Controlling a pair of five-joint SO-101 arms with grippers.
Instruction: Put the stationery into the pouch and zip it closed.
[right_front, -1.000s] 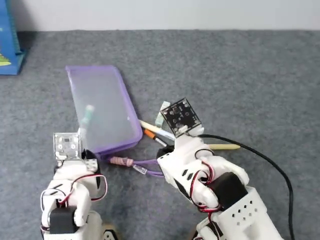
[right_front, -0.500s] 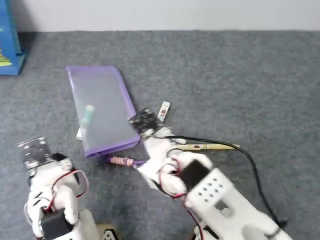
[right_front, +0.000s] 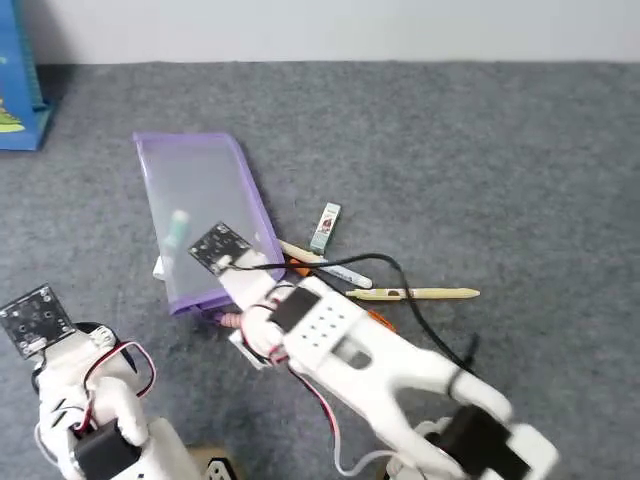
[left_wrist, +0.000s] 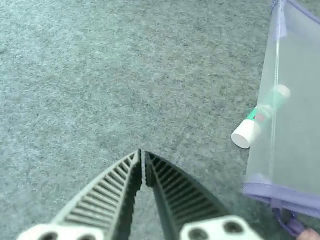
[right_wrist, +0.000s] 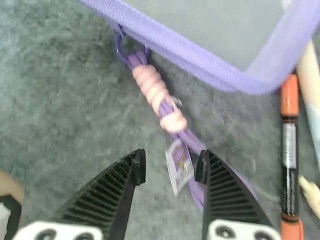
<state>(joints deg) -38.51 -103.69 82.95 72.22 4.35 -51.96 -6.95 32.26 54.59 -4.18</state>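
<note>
The translucent purple pouch (right_front: 200, 200) lies flat at the left of the grey carpet. A white-and-green tube (left_wrist: 250, 127) pokes out of its left edge. My right gripper (right_wrist: 170, 167) is open just above the pouch's purple pull cord, its jaws on either side of the small tag (right_wrist: 177, 167), below the pink knots (right_wrist: 155, 90). An orange marker (right_wrist: 289, 150) lies beside it. My left gripper (left_wrist: 141, 156) is shut with nothing in it, over bare carpet to the left of the pouch (left_wrist: 290, 125). A white pen (right_front: 335, 270), a yellow pencil (right_front: 415, 294) and a small green-and-white eraser (right_front: 325, 227) lie to the right of the pouch.
A blue box (right_front: 15, 90) stands at the far left edge by the pale wall. My right arm's black cable (right_front: 400, 290) loops over the pens. Open carpet stretches to the right and back.
My right arm has swung left, from over the pens to the pouch's near edge and its pull cord. My left arm has drawn back and left, away from the pouch.
</note>
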